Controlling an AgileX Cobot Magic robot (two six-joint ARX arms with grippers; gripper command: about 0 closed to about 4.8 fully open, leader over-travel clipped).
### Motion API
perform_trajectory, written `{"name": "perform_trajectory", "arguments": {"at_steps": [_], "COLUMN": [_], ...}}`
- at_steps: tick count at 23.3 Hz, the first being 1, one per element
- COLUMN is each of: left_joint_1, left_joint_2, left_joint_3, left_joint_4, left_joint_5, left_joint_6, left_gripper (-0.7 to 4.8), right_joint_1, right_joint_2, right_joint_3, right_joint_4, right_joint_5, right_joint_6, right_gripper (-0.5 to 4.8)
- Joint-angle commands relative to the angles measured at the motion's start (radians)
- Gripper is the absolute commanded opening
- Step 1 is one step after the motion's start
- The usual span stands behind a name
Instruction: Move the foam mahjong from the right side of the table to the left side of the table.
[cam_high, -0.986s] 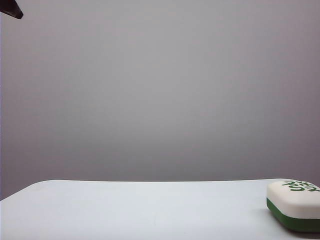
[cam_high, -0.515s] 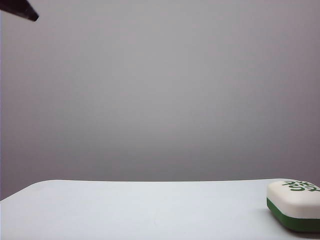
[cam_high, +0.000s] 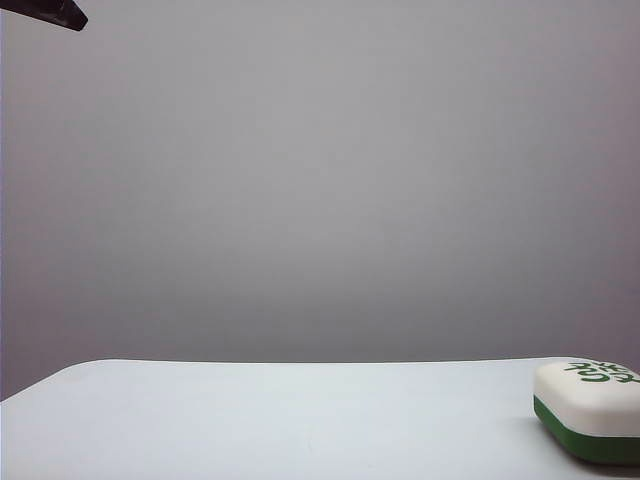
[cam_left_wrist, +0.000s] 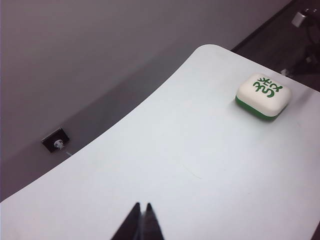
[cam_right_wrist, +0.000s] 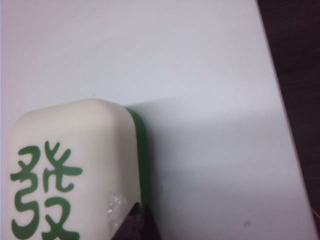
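On the right end of the white counter (cam_high: 300, 420) lay the foam mahjong (cam_high: 588, 410), flat, with its green character facing up and its dark green layer underneath; it was not yet moved toward the left side. Being foam, it was probably very light and soft, so it would give under pressure and could spring out of a weak grip. The best hold seemed to be across its two long side walls, near the middle. The right gripper (cam_right_wrist: 136, 220) was close over one corner of the block (cam_right_wrist: 75, 170), its dark fingertips together, perhaps touching the edge, but holding nothing. The left gripper (cam_left_wrist: 141, 216) hung well apart from the block (cam_left_wrist: 263, 96), over bare counter (cam_left_wrist: 200, 165), its two tips pressed together and empty.
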Motion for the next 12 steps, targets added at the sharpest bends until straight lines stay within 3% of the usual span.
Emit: {"name": "perform_trajectory", "arguments": {"at_steps": [1,12], "left_joint_1": [0.0,0.0], "left_joint_2": [-0.002,-0.002], "left_joint_3": [0.007,0.007], "left_joint_4": [0.01,-0.015], "left_joint_5": [0.007,0.007], "left_joint_6": [0.004,-0.003], "left_gripper": [-0.06,-0.06], "right_joint_1": [0.037,0.192], "right_joint_2": [0.018,0.151], "right_joint_3": [0.005,0.087], "right_joint_4": [0.042,0.038], "right_joint_5": [0.032,0.085], "right_joint_6": [-0.006,0.005], "right_gripper": [-0.05,-0.05]}}
